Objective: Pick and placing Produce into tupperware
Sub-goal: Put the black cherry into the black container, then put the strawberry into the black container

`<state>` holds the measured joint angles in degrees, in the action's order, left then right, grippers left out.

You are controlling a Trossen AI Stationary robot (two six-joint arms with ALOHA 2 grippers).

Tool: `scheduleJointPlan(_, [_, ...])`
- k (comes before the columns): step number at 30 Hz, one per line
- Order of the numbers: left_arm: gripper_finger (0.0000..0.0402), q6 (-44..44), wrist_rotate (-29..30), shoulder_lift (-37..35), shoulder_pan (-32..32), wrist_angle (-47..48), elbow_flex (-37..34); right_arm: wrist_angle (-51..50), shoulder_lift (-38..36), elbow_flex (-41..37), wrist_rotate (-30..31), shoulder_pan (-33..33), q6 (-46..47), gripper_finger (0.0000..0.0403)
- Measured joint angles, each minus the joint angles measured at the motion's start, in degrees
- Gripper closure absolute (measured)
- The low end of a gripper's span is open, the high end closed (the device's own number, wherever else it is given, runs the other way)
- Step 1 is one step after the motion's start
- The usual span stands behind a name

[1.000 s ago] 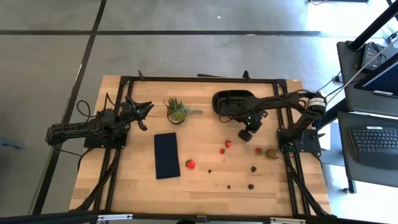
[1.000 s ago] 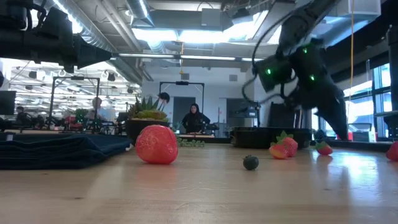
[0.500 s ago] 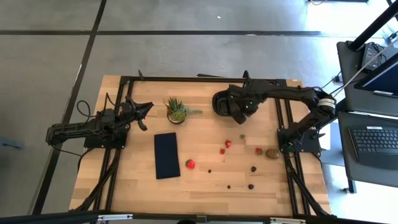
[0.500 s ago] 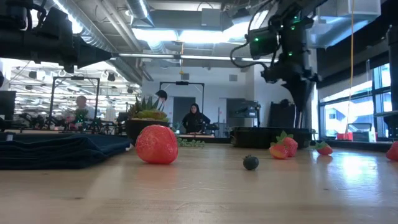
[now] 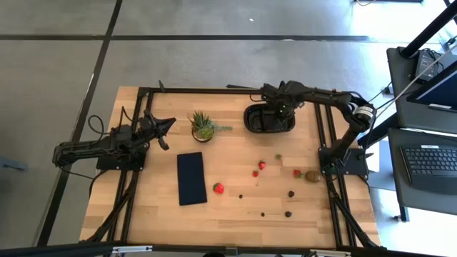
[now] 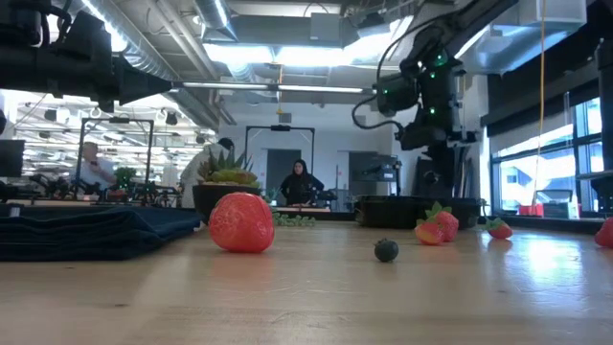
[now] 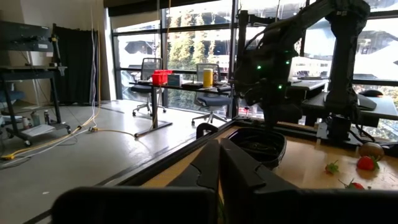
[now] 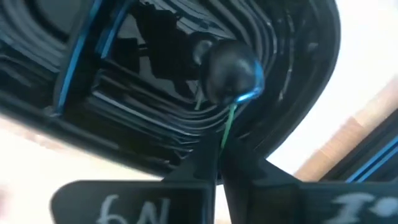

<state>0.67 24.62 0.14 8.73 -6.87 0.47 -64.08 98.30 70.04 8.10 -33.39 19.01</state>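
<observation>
The black oval tupperware (image 5: 269, 119) rests on the table's far side and fills the right wrist view (image 8: 155, 81). My right gripper (image 5: 280, 108) hovers over it, shut on a small dark berry (image 8: 231, 71). The other produce lies on the wood: a large strawberry (image 5: 218, 188) (image 6: 241, 222), smaller red pieces (image 5: 262, 165) (image 5: 296, 173), a brown kiwi (image 5: 313, 175) and dark berries (image 5: 291, 193) (image 6: 386, 250). My left gripper (image 5: 166, 124) (image 7: 219, 163) waits, shut, at the table's left side. My right gripper pinches the dark berry's thin green stem (image 8: 227, 127) between its two fingertips (image 8: 200, 163). The berry sticks out beyond the fingertips, lifted clear above the tupperware's ribbed floor (image 8: 124, 93).
A spiky green potted plant (image 5: 203, 126) stands left of the tupperware. A flat dark rectangular pad (image 5: 191, 178) lies near the table's middle. A black frame (image 5: 228, 91) runs round the table. People move in the room beyond (image 6: 300, 182).
My right gripper has risen from the wood near the small red pieces and swung toward the far edge, turning as it went. It now hangs over the tupperware. The fruits on the table have stayed where they were.
</observation>
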Motion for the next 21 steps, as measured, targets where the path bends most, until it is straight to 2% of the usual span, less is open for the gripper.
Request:
scheduleJointPlan(5, [0.04,0.0,0.0,-0.01,-0.01,0.0,-0.01,0.4,-0.06,0.02,-0.02,-0.48,-0.46,0.0362])
scheduleJointPlan(13, [0.0379,0.0,0.0,0.0,0.0,0.0,-0.02,1.5,-0.11,0.02,-0.43,-0.48,-3.75,0.0338])
scheduleJointPlan(17, [0.0369,0.0,0.0,0.0,-0.01,0.0,0.0,1.38,-0.11,0.02,-6.35,-0.48,-3.71,0.0298])
scheduleJointPlan(21, [0.036,0.0,0.0,-0.01,-0.02,0.0,-0.02,-0.18,-0.15,0.02,-10.16,-0.36,-2.72,0.0237])
